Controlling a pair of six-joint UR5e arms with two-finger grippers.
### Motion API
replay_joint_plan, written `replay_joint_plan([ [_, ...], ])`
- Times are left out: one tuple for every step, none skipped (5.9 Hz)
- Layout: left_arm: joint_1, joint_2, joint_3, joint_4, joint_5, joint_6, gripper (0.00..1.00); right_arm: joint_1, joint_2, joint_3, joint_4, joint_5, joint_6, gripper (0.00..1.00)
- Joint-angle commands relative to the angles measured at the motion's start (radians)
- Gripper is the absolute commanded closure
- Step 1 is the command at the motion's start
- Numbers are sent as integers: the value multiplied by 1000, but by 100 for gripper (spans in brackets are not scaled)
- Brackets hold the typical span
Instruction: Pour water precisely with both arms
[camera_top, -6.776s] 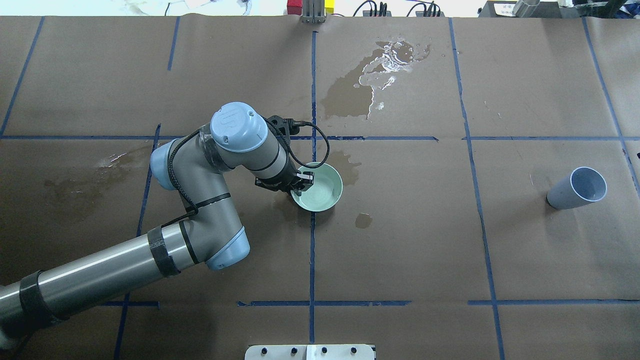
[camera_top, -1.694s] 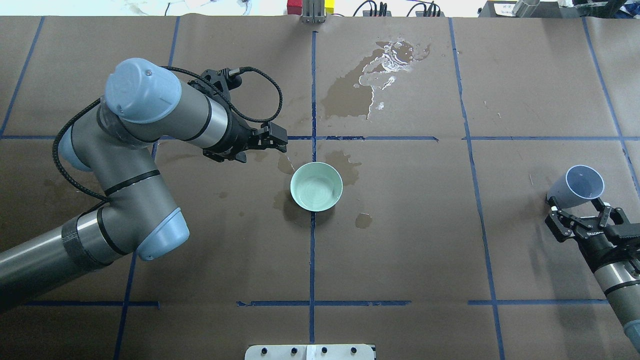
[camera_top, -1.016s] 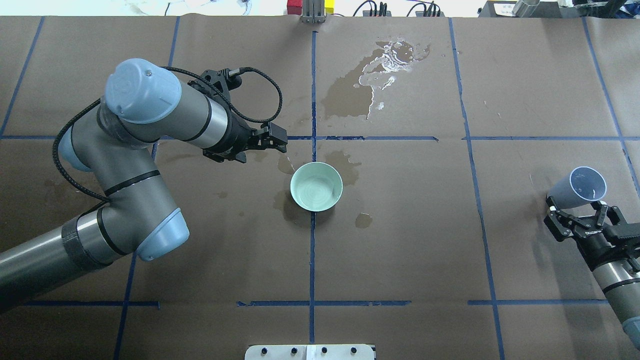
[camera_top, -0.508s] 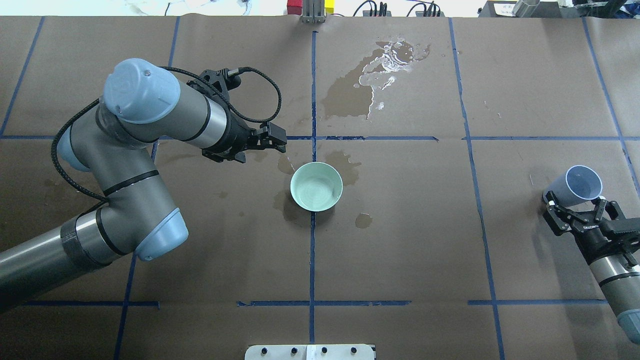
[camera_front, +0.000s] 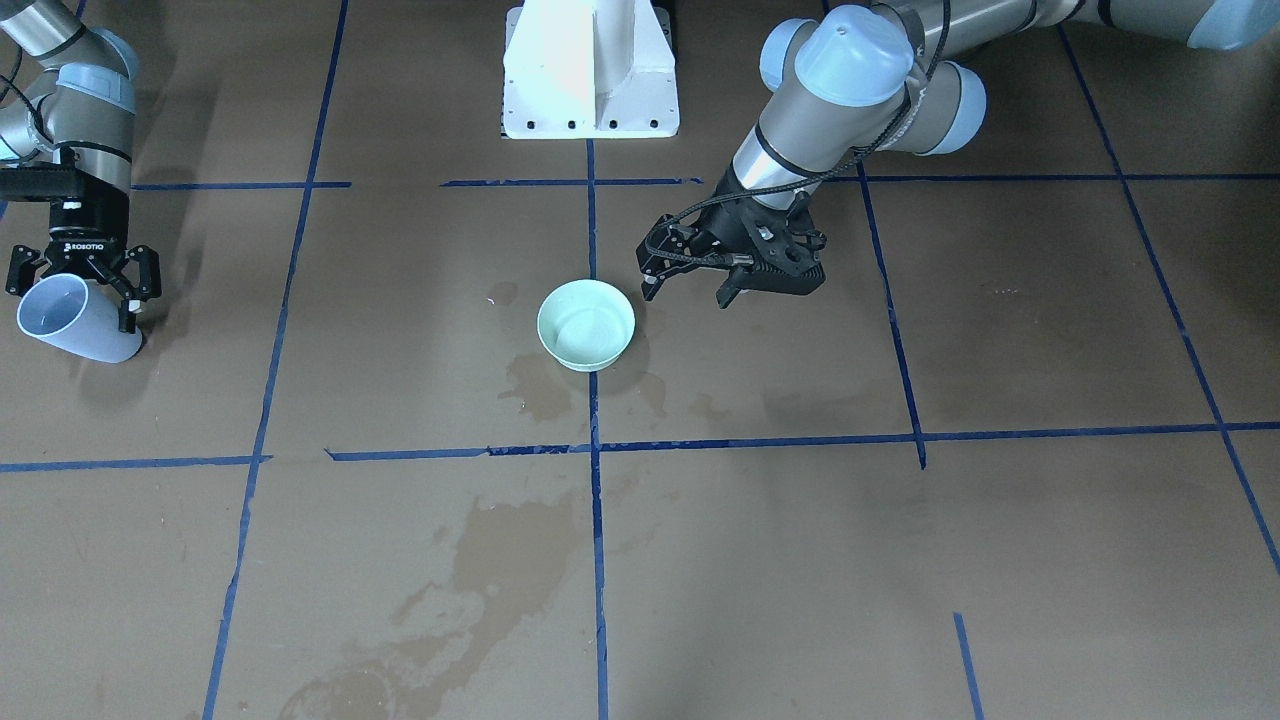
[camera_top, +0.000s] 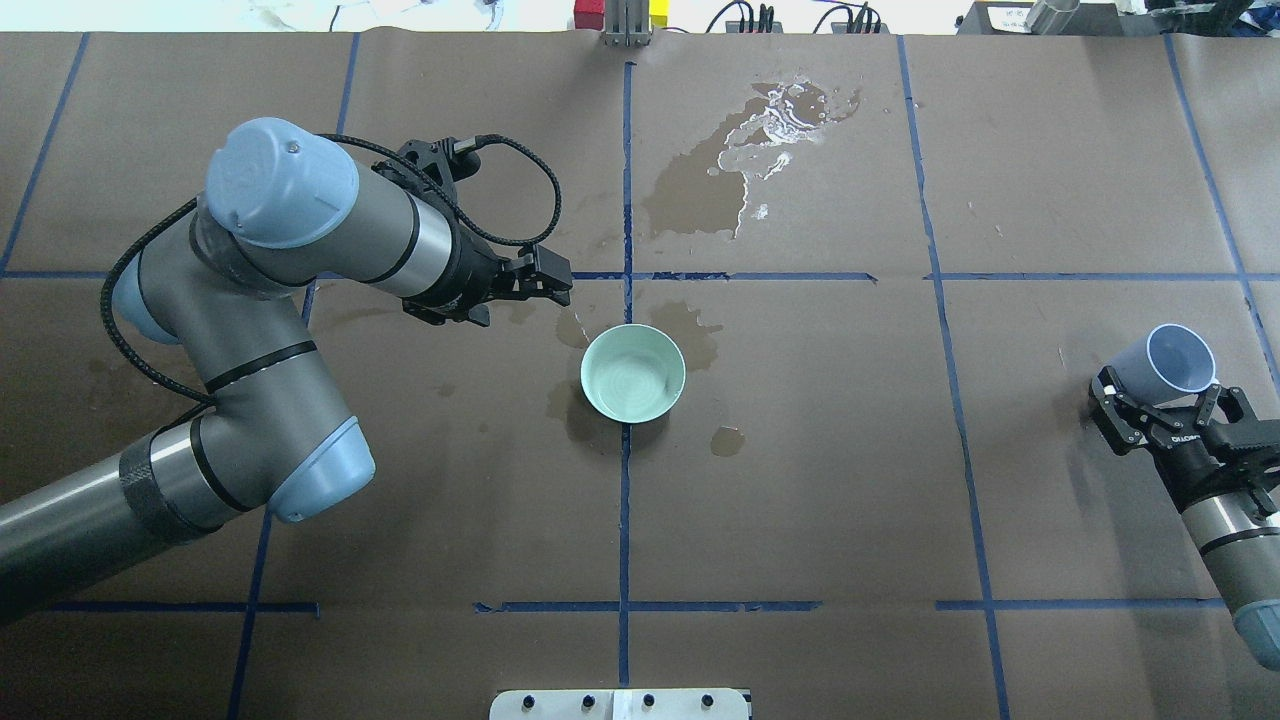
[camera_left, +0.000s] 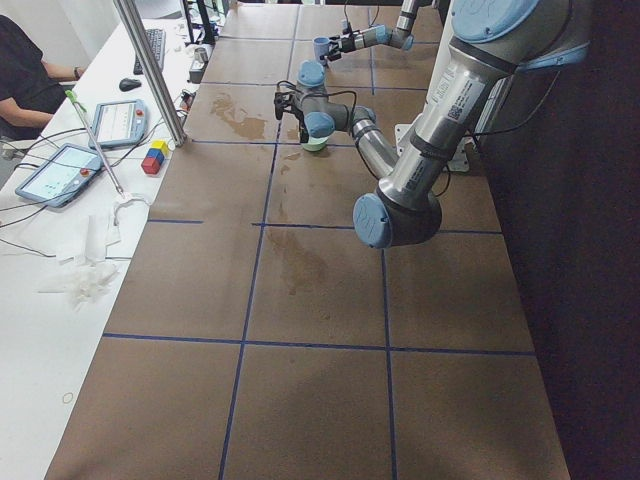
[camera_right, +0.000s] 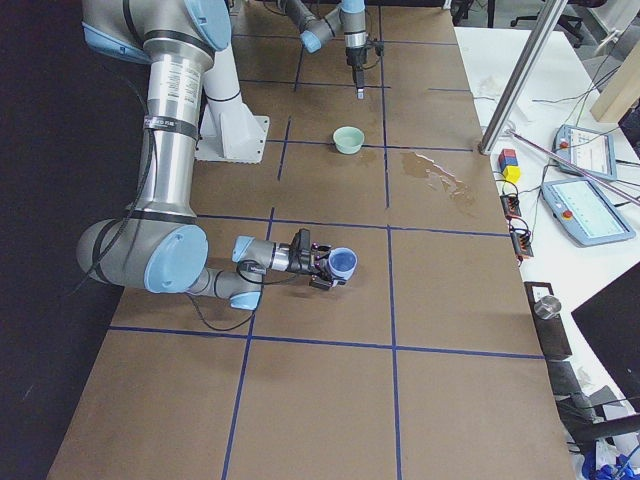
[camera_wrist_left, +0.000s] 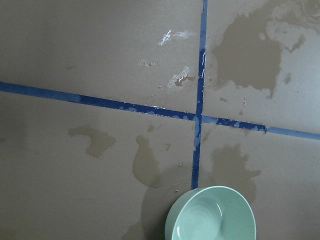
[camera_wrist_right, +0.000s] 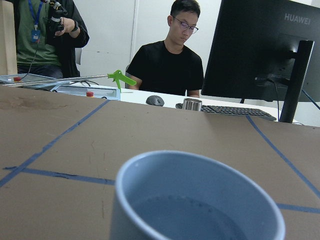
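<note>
A pale blue-grey plastic cup (camera_top: 1172, 361) is at the far right of the brown paper-covered counter (camera_top: 800, 480), not yet gripped, between the right arm's open fingers (camera_front: 130, 293). The silver-grey right arm (camera_top: 1225, 535) reaches in from the near right corner. The cup stands upright, with its open mouth turned up. In the right side view it looks to be standing on the counter. The right wrist view looks into the cup, where the water (camera_wrist_right: 192, 220) lies as a faint sheen in the bottom.

A round mint-green bowl (camera_top: 633, 373) stands upright near the middle of the counter, on a blue tape line (camera_top: 624, 500). It is well apart from the cup.

The silver-grey left arm (camera_top: 250, 330) bends in from the near left. The left arm's fingers (camera_front: 724, 293) are spread apart and hold nothing. They hang above the counter just left of the bowl and a little farther back, not touching it.

Dark wet patches (camera_top: 700, 195) mark the paper around the bowl and farther back.
</note>
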Motion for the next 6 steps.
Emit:
replay_joint_plan([
  [0, 0, 0, 0, 0, 0, 0, 18, 34, 0, 0, 7, -15, 5],
  [-2, 0, 0, 1, 0, 0, 0, 25, 36, 1, 0, 9, -24, 12],
  [-2, 0, 0, 1, 0, 0, 0, 43, 38, 3, 1, 30, -28, 36],
  [-2, 0, 0, 1, 0, 0, 0, 66, 39, 14, 3, 53, -32, 59],
  [-5, 0, 0, 1, 0, 0, 0, 128, 82, 81, 0, 141, -142, 73],
  [-5, 0, -3, 0, 0, -2, 0, 182, 138, 95, -3, 192, -273, 73],
])
